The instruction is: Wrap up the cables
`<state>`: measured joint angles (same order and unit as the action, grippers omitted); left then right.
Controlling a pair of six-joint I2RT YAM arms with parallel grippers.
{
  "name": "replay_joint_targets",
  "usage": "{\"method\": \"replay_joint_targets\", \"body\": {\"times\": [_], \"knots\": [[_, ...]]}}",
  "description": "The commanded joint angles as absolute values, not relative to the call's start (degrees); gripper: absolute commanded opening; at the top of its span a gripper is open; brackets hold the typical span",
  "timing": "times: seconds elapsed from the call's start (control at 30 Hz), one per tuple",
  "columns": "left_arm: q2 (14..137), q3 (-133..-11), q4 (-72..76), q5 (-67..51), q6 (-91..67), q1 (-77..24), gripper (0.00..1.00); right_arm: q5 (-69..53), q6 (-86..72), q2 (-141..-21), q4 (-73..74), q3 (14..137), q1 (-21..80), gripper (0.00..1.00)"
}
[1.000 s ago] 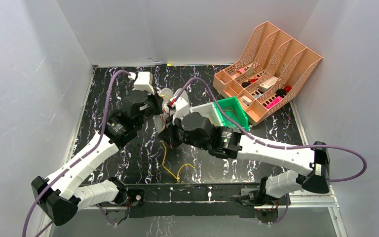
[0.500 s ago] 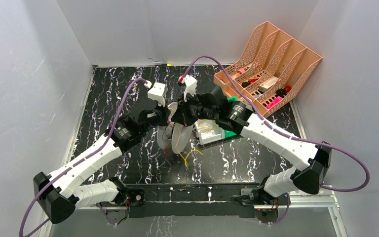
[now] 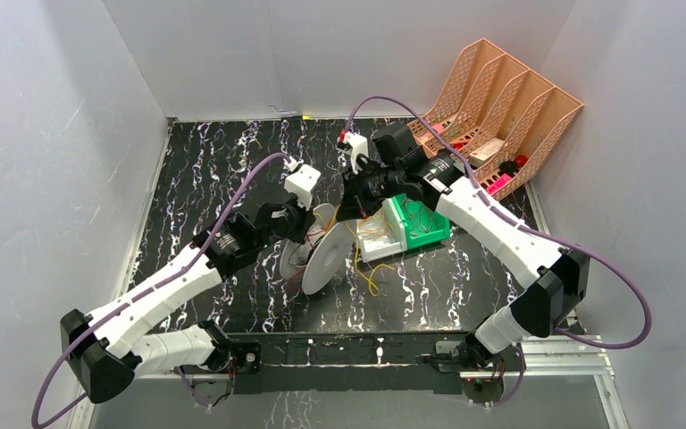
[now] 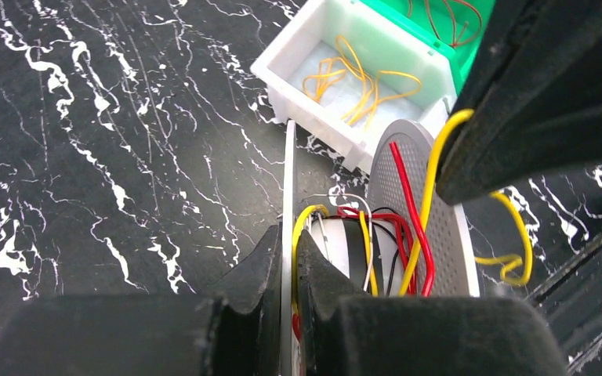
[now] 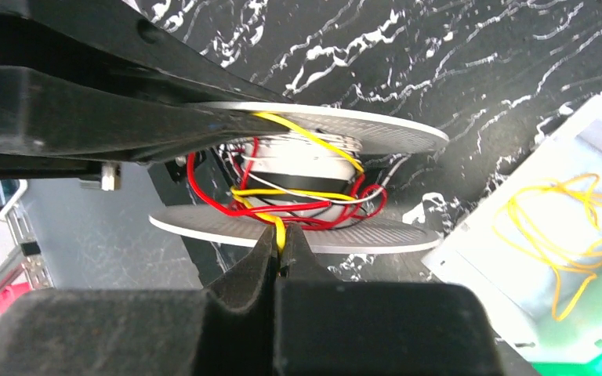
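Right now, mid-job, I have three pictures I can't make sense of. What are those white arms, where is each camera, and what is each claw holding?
Two white robot arms are bolted at the near edge of the table: the left arm and the right arm. The wide picture looks down from above and behind them; the other two come from a camera on each wrist. The left claw is clamped on one flange of a white spool. The right claw pinches a yellow cable leading to that spool. On the black marbled table sit a white tray of spare yellow cables, a green bin and a peach file rack.
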<state>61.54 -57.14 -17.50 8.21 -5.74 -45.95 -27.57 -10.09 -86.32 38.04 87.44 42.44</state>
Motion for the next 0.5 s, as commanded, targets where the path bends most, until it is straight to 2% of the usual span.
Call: {"method": "replay_joint_targets", "body": {"times": [0.0,0.27,0.47], "knots": [[59.9,-58.4,-24.2,2.0,0.0,-46.5,0.0,-26.2,-2.2,-84.6,39.2,90.1,40.3,0.0],[57.2,-61.2,-28.8,-5.0,3.1,-46.5,0.0,-17.2,1.2,-78.6,33.5,78.0,40.3,0.01],[56.6,-64.6,-32.3,-10.1,3.7,-46.6,0.0,-10.6,-3.1,-72.2,21.9,66.2,40.2,0.09]]}}
